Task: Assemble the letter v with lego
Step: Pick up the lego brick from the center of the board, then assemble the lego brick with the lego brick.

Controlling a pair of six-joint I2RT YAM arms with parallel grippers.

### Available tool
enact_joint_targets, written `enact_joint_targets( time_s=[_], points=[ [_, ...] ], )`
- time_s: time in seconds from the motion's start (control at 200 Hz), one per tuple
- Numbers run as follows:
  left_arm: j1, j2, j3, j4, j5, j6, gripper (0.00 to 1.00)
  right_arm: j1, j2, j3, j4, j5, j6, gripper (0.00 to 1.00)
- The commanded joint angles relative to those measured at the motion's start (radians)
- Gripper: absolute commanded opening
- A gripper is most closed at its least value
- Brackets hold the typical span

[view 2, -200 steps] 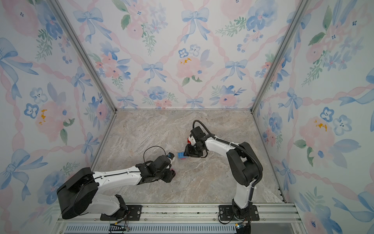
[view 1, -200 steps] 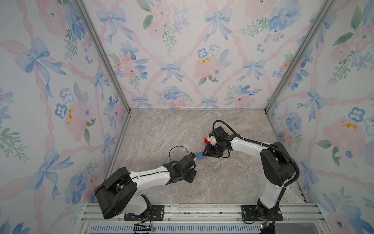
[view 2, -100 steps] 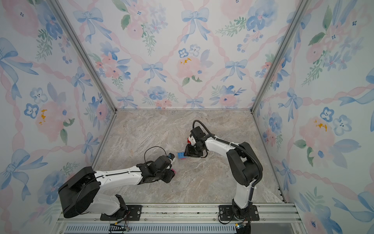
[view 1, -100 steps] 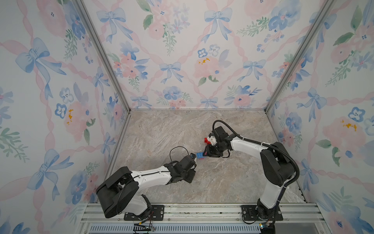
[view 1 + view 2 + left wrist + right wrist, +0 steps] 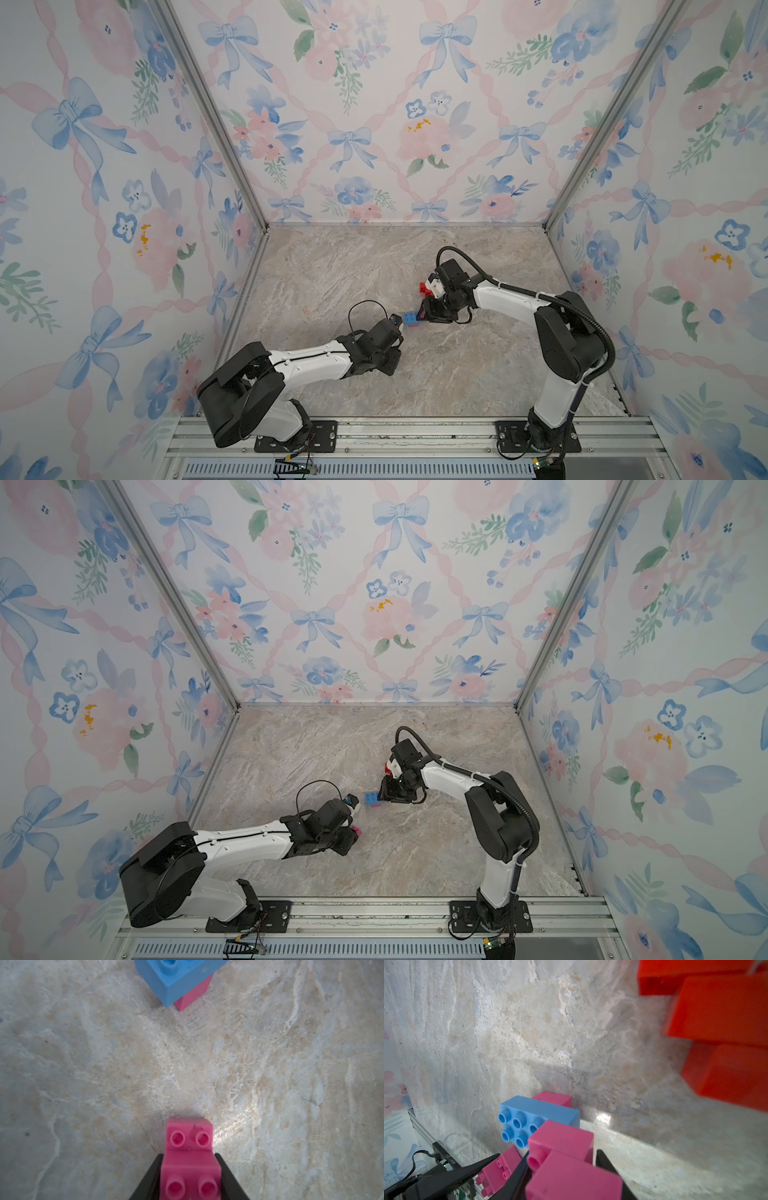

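My left gripper point(image 5: 189, 1156) is closing on a stepped pink lego piece point(image 5: 189, 1142), its black fingers point(image 5: 152, 1176) at both sides, low over the marble floor. A short way ahead, a blue lego brick point(image 5: 176, 982) rests on a pink brick point(image 5: 194, 994). My right gripper point(image 5: 562, 1151) is part open around a stack of two pink bricks point(image 5: 560, 1140) pressed against that blue brick point(image 5: 537, 1111). In both top views the two grippers point(image 5: 392, 353) point(image 5: 424, 313) face each other across the blue brick point(image 5: 410, 319). Several joined red bricks point(image 5: 720, 1007) lie just behind the right wrist.
The marble floor point(image 5: 374, 266) is walled by flowered panels on three sides. A metal rail point(image 5: 415, 432) with both arm bases runs along the front. In a top view, the red bricks point(image 5: 389, 766) sit beside the right wrist camera.
My left gripper's fingers have closed in on the pink piece. Both arms have stayed nearly where they were.
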Motion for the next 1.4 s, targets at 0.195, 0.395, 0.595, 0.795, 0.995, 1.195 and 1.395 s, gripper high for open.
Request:
enact_joint_targets(
  time_s=[0.195,0.395,0.595,0.795,0.995,1.195,1.395],
  points=[
    [-0.004,-0.02,0.038,-0.016,-0.038,0.03,0.31,0.009,-0.008,0.024,-0.034,0.008,-0.018,0.48],
    [0.01,-0.03,0.128,-0.016,-0.055,0.143,0.0,0.01,-0.002,0.029,-0.035,0.003,-0.02,0.48],
    [0.091,-0.054,0.189,-0.036,0.07,0.327,0.0,0.01,-0.003,0.034,-0.041,0.008,-0.022,0.48],
    [0.21,-0.036,0.244,-0.072,0.194,0.54,0.0,0.015,-0.007,0.04,-0.04,0.015,-0.033,0.48],
    [0.268,0.085,0.391,-0.24,0.266,0.774,0.0,0.015,-0.011,0.047,-0.062,0.012,-0.053,0.48],
    [0.289,0.093,0.428,-0.281,0.223,0.894,0.0,0.009,-0.009,0.04,-0.06,0.0,-0.061,0.48],
    [0.297,0.102,0.451,-0.316,0.278,0.947,0.0,0.01,-0.012,0.043,-0.05,-0.001,-0.056,0.48]
  ],
)
